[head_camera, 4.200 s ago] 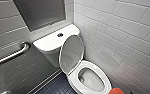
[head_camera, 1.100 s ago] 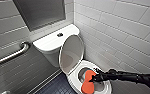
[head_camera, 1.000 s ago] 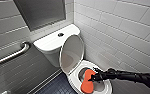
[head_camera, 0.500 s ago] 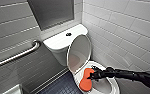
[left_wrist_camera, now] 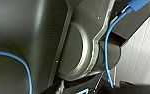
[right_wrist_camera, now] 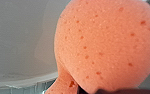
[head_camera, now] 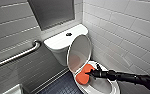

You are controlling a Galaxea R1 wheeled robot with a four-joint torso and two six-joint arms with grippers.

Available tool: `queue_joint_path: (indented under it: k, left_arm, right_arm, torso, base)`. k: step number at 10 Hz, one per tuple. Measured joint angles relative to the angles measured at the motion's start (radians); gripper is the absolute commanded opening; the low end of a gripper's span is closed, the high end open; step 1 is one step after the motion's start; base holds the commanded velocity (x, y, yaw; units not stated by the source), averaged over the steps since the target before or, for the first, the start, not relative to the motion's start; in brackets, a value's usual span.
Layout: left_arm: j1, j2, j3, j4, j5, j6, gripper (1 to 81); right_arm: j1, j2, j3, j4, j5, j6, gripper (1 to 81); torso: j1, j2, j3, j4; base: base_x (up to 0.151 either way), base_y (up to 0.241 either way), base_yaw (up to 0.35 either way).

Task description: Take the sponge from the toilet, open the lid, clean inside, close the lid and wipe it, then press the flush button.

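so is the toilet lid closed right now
No, the lid stands raised in front of the tank, leaving the seat ring uncovered.

orange-red sponge [head_camera: 82, 75] with darker pores; white toilet [head_camera: 61, 41] and lid [head_camera: 79, 53]; pale grey tiled walls [head_camera: 121, 27]; dark blue tiled floor [head_camera: 58, 86].

Even light, sheen on the lid [head_camera: 79, 56], wall tiles [head_camera: 121, 25] bowed at edges, left wrist view dim

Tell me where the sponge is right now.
Head view, lower right of centre: the sponge is held by the right gripper at the rim of the toilet, just below the raised lid.
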Motion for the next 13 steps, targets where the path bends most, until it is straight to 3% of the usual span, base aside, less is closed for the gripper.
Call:
queue_joint_path:
  k: [3, 7, 9, 13]
  left_arm:
    - [0.000, 0.000, -0.007, 0.000, -0.001, 0.000, 81.1]
    - [0.003, 0.002, -0.009, 0.000, -0.001, -0.001, 81.1]
    - [0.005, 0.003, -0.009, 0.000, -0.001, 0.000, 81.1]
    - [0.005, 0.002, -0.009, 0.000, -0.003, 0.000, 81.1]
  right_arm:
    - [-0.021, 0.093, -0.103, 0.001, 0.063, 0.033, 1.0]
    - [-0.131, 0.129, -0.141, 0.000, 0.093, 0.049, 1.0]
    - [-0.157, 0.110, -0.136, 0.000, 0.103, 0.048, 1.0]
    - [-0.198, -0.056, -0.006, -0.003, 0.106, 0.049, 1.0]
  torso:
    - [0.000, 0.000, 0.000, 0.000]
    - [0.000, 0.000, 0.000, 0.000]
    - [0.000, 0.000, 0.000, 0.000]
    - [0.000, 0.000, 0.000, 0.000]
  base:
    - [0.000, 0.000, 0.000]
    - [0.000, 0.000, 0.000]
    - [0.000, 0.000, 0.000]
    - [0.000, 0.000, 0.000]
